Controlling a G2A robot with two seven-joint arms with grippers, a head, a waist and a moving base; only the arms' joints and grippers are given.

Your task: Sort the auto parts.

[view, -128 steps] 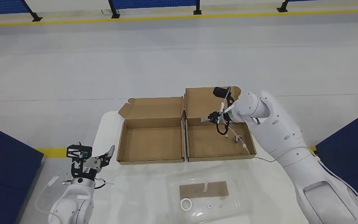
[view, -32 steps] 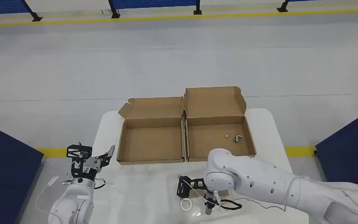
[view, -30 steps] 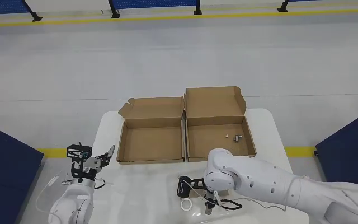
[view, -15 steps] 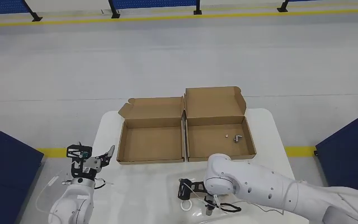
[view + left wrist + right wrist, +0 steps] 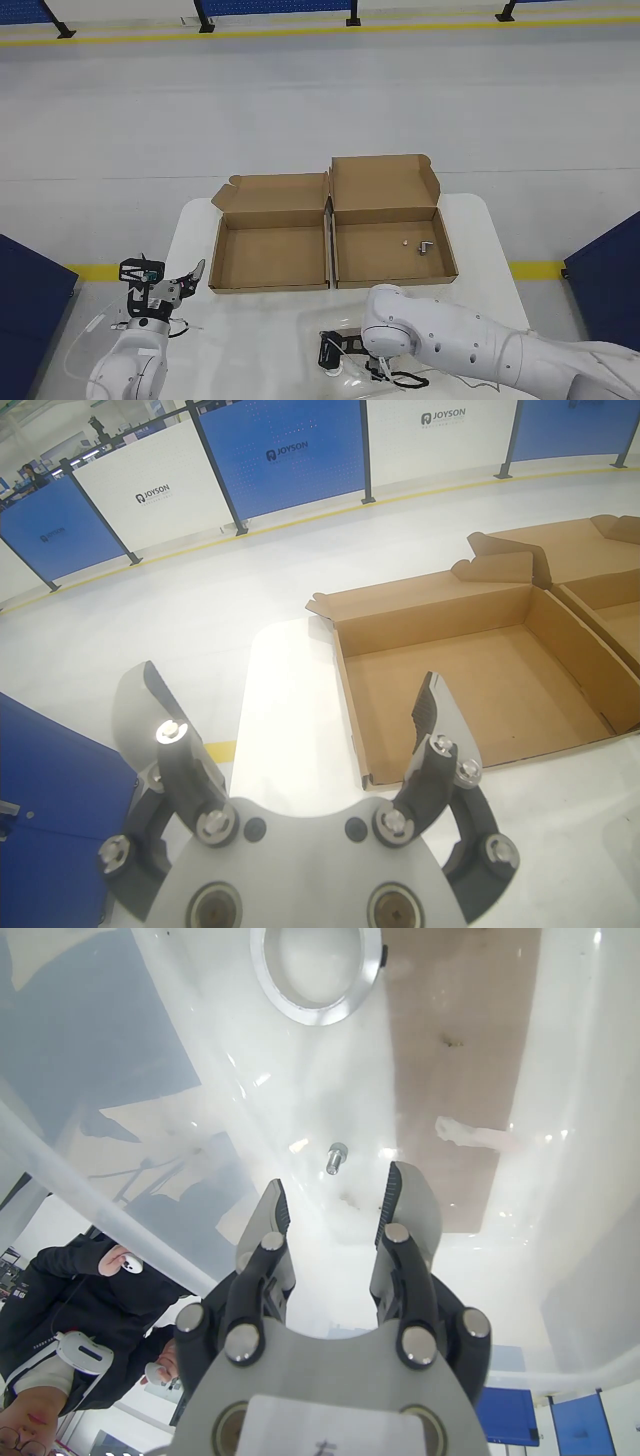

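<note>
A clear plastic tray sits at the table's front. Inside it lie a small steel bolt and a metal ring. My right gripper hangs open inside the tray, its fingertips on either side of the bolt and just short of its threaded end. In the top view the right arm covers most of the tray. The left gripper is open and empty at the table's left edge, beside the left cardboard box. The right box holds a metal bracket and a small white piece.
Both open boxes stand side by side at the back of the table, lids folded back. The left box has nothing in it. A brown cardboard strip lies under the tray. Bare white table lies between the left gripper and the tray.
The right arm left the right box, where two small parts now lie, and came to the front tray. Over the last second it sank lower into the tray. The left arm kept still.
</note>
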